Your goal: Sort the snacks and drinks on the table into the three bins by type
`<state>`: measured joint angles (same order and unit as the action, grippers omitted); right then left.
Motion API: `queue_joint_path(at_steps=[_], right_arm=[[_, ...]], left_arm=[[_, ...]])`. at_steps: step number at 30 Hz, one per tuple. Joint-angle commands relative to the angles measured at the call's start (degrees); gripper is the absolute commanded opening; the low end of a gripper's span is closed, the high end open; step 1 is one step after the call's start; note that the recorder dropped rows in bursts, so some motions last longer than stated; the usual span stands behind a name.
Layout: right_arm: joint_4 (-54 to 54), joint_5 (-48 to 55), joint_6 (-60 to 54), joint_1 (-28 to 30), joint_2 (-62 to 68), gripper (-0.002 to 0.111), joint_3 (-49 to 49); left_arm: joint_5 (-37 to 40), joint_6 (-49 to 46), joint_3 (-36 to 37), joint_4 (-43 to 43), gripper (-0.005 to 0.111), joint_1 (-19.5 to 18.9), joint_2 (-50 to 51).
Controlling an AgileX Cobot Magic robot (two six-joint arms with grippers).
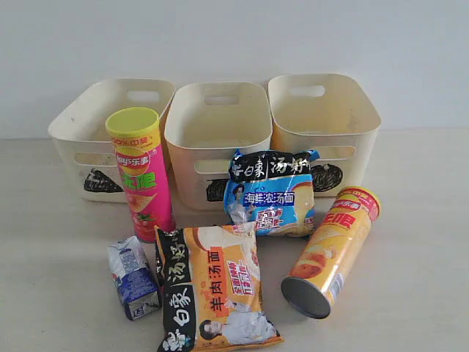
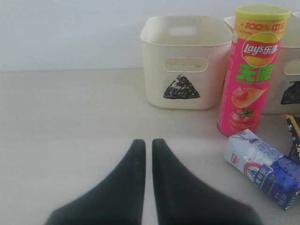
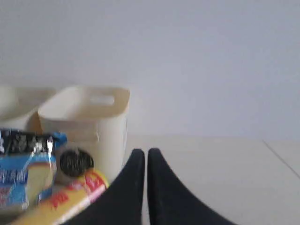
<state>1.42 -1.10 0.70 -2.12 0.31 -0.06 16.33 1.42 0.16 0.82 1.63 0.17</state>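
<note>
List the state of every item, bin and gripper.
Pink chip tube with yellow lid: upright, lid on.
Orange-yellow chip tube: on its side.
Orange noodle packet: lying flat.
Blue noodle packet: propped against bins.
Small blue drink carton: on its side.
Three cream plastic bins: upright, look empty.
Left gripper: shut, empty.
Right gripper: shut, empty.
</note>
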Motion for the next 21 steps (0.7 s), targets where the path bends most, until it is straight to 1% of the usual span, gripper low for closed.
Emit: queue_joint_path(at_steps=[1, 4, 6, 9, 12, 14, 21], right_arm=[[0.56, -14.41, 10.0, 0.27, -0.31, 0.0, 0.06], [0.56, -18.75, 14.09, 0.27, -0.31, 0.0, 0.06], [0.56, -18.39, 14.09, 0.27, -0.31, 0.0, -0.8], [0.56, -16.19, 14.09, 0.27, 2.23, 0.0, -5.85], [1.5, -13.2, 13.79, 0.27, 7.86, 0.0, -12.73], [4.17, -11.38, 13.79, 0.27, 13.94, 0.0, -18.12], [9.42, -4.15, 13.79, 0.27, 28.33, 0.0, -29.33]], left_arm=[[-0.46, 0.71, -0.16, -0.36, 0.004, -0.05, -0.17], [-0.35, 0.71, -0.16, -0.36, 0.004, -0.05, -0.17], [-0.45, 0.71, -0.16, -0.36, 0.004, -0.05, -0.17], [-0.45, 0.71, -0.16, -0.36, 0.004, -0.05, -0.17], [-0.45, 0.71, -0.16, -0.36, 0.004, -0.05, -0.17], [-0.45, 0.71, -0.16, -0.36, 0.004, -0.05, -0.17], [-0.45, 0.71, -0.16, -0.36, 0.004, -0.05, -0.17]])
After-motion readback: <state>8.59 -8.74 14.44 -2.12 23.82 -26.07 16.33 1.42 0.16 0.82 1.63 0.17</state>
